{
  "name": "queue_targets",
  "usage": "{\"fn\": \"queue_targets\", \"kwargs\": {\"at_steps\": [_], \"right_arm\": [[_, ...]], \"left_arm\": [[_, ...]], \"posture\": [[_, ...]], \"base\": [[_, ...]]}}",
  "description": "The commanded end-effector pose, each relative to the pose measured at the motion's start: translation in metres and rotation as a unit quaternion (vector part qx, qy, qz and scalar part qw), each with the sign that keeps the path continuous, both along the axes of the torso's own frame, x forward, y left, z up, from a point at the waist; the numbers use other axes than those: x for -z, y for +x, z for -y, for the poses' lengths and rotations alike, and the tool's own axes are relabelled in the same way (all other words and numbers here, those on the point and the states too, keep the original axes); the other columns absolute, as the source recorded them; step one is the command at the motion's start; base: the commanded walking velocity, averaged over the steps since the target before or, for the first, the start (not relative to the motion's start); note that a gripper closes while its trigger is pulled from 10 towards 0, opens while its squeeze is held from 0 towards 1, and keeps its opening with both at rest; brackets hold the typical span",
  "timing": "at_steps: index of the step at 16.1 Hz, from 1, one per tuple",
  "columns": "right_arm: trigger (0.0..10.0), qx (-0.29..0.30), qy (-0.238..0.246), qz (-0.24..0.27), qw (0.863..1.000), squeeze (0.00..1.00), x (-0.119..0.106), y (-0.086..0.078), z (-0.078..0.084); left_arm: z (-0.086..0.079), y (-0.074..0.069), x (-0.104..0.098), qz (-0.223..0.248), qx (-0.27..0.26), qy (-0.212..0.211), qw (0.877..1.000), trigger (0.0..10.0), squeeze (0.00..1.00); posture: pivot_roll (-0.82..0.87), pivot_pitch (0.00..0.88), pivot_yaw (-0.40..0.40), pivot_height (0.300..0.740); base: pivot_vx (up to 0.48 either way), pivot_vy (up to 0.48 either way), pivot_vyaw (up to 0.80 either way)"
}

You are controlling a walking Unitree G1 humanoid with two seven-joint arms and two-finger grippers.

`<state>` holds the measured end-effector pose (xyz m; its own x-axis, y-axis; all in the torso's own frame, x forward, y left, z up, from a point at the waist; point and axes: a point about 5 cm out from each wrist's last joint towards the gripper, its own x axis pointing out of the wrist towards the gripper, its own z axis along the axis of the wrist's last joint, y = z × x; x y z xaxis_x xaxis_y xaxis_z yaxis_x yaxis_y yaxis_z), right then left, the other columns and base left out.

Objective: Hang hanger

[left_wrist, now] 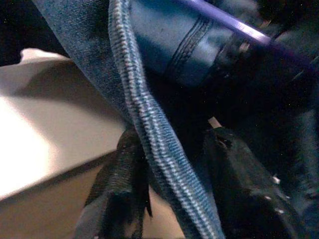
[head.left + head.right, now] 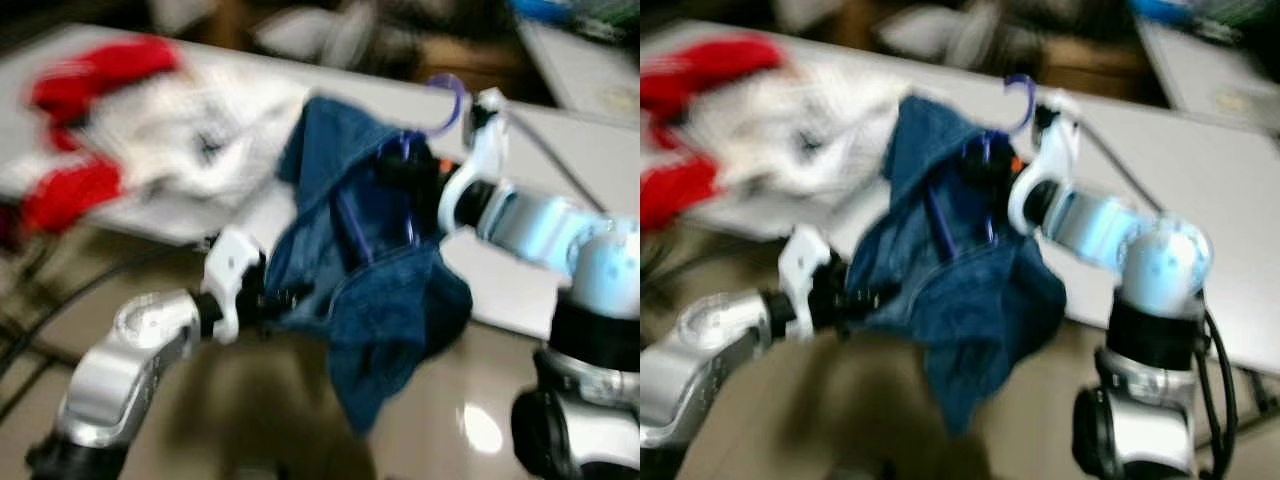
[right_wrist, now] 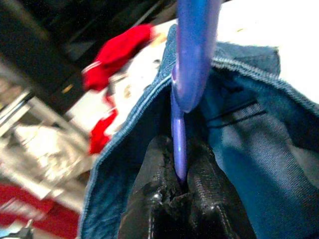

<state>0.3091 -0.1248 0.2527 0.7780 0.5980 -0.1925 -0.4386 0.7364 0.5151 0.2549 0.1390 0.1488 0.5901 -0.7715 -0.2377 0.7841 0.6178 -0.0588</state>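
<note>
Count on inspection: one purple plastic hanger (image 2: 447, 105); one blue denim garment (image 2: 370, 290) on it; one red-and-white garment (image 2: 130, 125) heaped on one white table (image 2: 560, 140); two grippers, left (image 2: 285, 298) and right (image 3: 178, 196).

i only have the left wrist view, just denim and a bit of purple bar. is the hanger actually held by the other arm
Observer: yes, the right gripper is shut on the purple hanger, fingers pinching its neck.
Operator: where's the hook
Observer: it sticks up above the denim garment, free in the air over the white table.
Operator: anything else on that table
Observer: a red and white garment lies on its far left side, apart from the denim.
</note>
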Motion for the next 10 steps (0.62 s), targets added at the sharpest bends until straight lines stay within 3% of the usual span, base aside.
{"fn": "queue_targets", "kwargs": {"at_steps": [1, 4, 7, 10], "right_arm": [[10.0, 0.000, -0.006, 0.012, 1.000, 0.00, -0.004, 0.001, 0.002], [10.0, -0.026, -0.066, 0.011, 0.997, 0.00, 0.004, 0.004, -0.005], [10.0, -0.072, -0.141, 0.006, 0.987, 0.00, 0.025, 0.001, -0.012], [10.0, -0.093, -0.171, 0.009, 0.981, 0.00, 0.041, 0.000, -0.016]], "left_arm": [[0.002, -0.002, -0.006, -0.004, 0.004, -0.015, 1.000, 10.0, 1.00], [-0.002, 0.005, -0.004, 0.001, -0.033, -0.004, 0.999, 10.0, 1.00], [0.008, -0.016, -0.011, -0.006, 0.029, -0.020, 0.999, 10.0, 1.00], [0.003, -0.021, -0.007, -0.014, 0.000, -0.002, 1.000, 10.0, 1.00]], "posture": [[0.10, 0.023, -0.061, 0.740], [0.08, 0.054, -0.084, 0.740], [0.07, 0.099, -0.125, 0.740], [0.08, 0.119, -0.145, 0.740]], "base": [[0.000, 0.000, 0.80], [0.000, 0.000, 0.80], [0.000, 0.000, 0.80], [0.000, 0.000, 0.80]]}}
